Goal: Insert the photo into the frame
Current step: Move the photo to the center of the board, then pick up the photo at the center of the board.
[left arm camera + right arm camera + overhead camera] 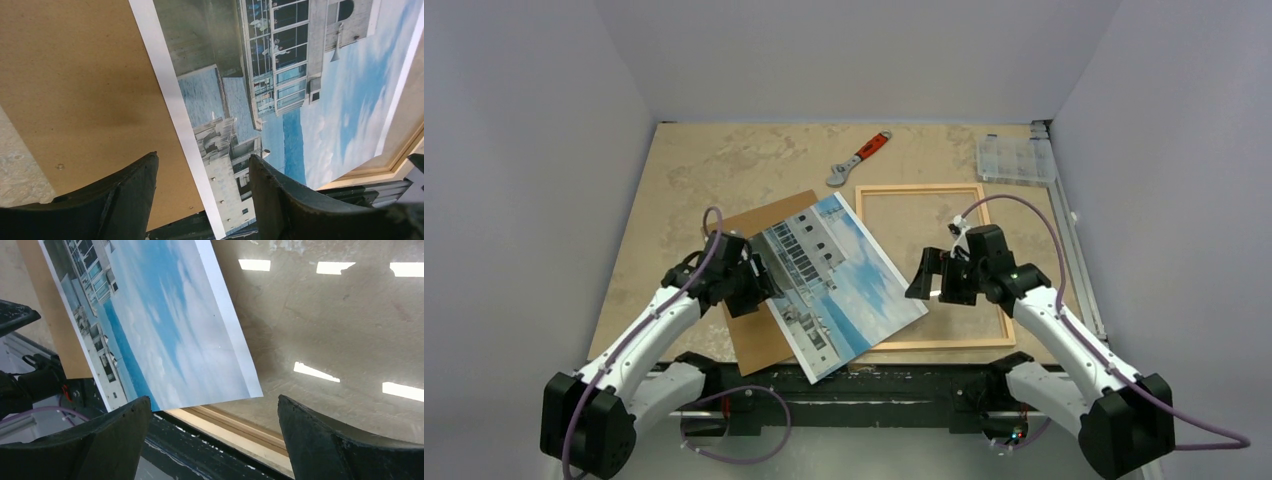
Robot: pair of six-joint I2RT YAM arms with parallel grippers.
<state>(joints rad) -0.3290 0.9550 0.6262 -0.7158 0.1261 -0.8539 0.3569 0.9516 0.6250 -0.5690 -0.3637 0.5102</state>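
Across the mottled tan table (724, 165), the glossy rectangular photo (844, 285) lies skewed. Its left part rests on the flat brown board (749, 225), and its right corner overlaps the thin pale-wood frame (924, 187) (the glazing mirrors ceiling lights). My left gripper (202, 165) has its fingers spread over the photo's white border, and my right gripper (212, 405) gapes wide, holding nothing.

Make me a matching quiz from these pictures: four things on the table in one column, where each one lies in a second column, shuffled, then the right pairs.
Things
1. photo
2. frame
3. wrench
4. clear box

Places
A. far right corner of the table
B. far side, just beyond the frame's far left corner
C. tilted, partly on the brown board, partly over the frame
D. flat, right of centre, nearer than the clear box

Pairs: 1-C, 2-D, 3-B, 4-A
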